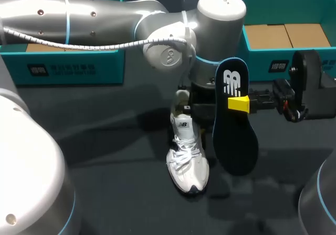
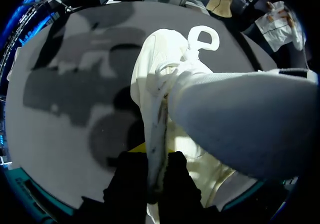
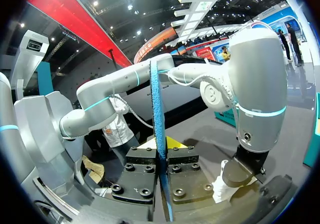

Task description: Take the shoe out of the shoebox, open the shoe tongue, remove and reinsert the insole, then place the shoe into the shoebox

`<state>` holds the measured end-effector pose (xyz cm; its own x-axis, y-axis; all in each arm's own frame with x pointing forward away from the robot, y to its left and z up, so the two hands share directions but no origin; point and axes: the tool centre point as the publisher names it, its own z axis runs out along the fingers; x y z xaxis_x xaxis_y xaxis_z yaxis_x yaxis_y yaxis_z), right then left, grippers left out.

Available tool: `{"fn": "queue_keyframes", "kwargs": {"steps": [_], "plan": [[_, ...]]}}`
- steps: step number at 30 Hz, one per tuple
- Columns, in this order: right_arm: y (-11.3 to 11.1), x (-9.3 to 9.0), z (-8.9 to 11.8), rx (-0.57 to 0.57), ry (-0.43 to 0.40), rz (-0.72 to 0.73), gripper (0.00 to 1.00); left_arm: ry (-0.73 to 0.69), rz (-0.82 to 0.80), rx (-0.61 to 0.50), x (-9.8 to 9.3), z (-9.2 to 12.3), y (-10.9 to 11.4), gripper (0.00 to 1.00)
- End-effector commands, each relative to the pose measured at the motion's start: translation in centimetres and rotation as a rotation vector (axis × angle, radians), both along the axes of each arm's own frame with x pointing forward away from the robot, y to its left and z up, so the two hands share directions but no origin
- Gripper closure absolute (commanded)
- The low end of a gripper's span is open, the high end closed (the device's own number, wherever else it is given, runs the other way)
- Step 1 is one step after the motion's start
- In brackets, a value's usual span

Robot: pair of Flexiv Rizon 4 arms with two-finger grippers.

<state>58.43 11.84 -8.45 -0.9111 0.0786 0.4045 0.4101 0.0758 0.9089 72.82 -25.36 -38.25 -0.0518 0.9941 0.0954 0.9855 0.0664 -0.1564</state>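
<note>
Right gripper (image 3: pixel 161 153) is clamped on the insole (image 1: pixel 234 127), held upright just beside the shoe (image 1: pixel 187 159) (far finger hidden behind it in head view). Left gripper (image 2: pixel 152 159) pinches the shoe's collar wall, tips mostly buried. The shoe sits on the table (image 1: pixel 105 140), outside the teal shoebox (image 1: pixel 257 59), with its heel partly hidden by the left gripper.

**Finishes on your table**

Your sneaker (image 1: pixel 187 159) looks like white woven mesh with smoother matt panels and cloth laces. At its three o'clock, the insole (image 1: pixel 233 124) shows a smooth, dark, faintly shiny face, and its edge looks fuzzy and blue. The table (image 1: pixel 105 140) is matt dark grey. The shoebox (image 1: pixel 260 61) at one o'clock looks like teal card, raw brown inside. Your left arm (image 1: pixel 79 14) has a glossy silver shell.
</note>
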Motion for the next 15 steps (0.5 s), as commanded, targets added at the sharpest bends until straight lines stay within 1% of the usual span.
{"fn": "queue_keyframes", "kwargs": {"steps": [1, 2, 3, 4, 6, 9, 13, 15], "plan": [[0.0, -0.3, 0.0, -0.002, 0.001, -0.006, 1.0, -0.006, 0.006, 0.004, 0.1, -0.5, -0.4, 0.81], [0.0, -0.3, 0.0, -0.002, 0.001, -0.006, 1.0, -0.007, 0.008, 0.003, 0.1, -0.5, -0.4, 0.42], [0.0, -0.3, 0.0, -0.002, 0.001, -0.006, 1.0, -0.007, 0.014, 0.0, 0.2, -0.4, -0.4, 0.13], [0.0, -0.3, 0.0, -0.002, 0.001, -0.006, 1.0, -0.007, 0.018, -0.004, 0.3, -0.2, -0.4, 0.0], [0.0, -0.3, 0.0, -0.002, 0.001, -0.006, 1.0, -0.011, 0.031, -0.024, 0.5, 0.3, -0.3, 0.0], [0.0, -0.3, 0.0, -0.002, 0.001, -0.006, 1.0, -0.019, 0.036, -0.072, 0.8, 1.8, 0.0, 0.0], [0.0, -0.3, 0.0, -0.002, 0.001, -0.006, 1.0, -0.039, 0.029, -0.19, 1.4, 5.3, 0.7, 0.0], [0.0, -0.3, 0.0, -0.002, 0.001, -0.006, 1.0, -0.052, 0.027, -0.296, 1.7, 7.4, 1.0, 0.0]]}}
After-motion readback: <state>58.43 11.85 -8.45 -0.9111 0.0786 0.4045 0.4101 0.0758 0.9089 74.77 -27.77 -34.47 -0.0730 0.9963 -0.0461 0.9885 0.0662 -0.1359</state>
